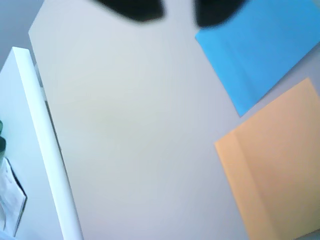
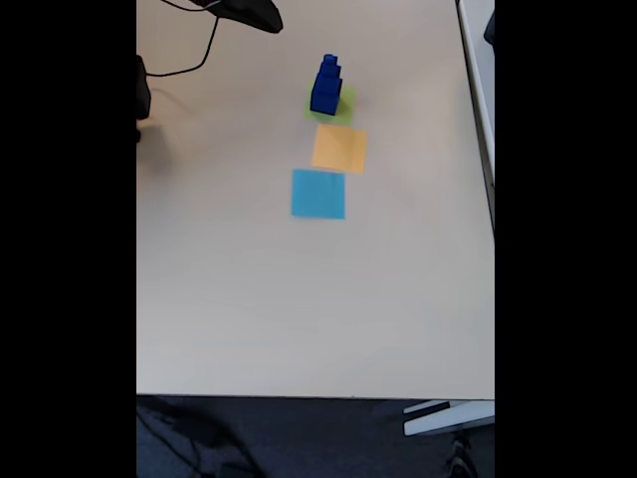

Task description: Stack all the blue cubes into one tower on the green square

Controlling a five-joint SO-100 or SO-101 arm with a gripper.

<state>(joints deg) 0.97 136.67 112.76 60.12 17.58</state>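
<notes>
Tower (image 2: pixel 325 86) of blue cubes stands on the green square (image 2: pixel 341 110) at the table's (image 2: pixel 299 299) twelve o'clock in the fixed view, orange square (image 2: pixel 339 148) and light-blue square (image 2: pixel 318 193) trailing toward six. Gripper (image 1: pixel 177 12) shows as two dark blurred tips at twelve in the wrist view, jaws apart and empty, well clear of the tower.
</notes>
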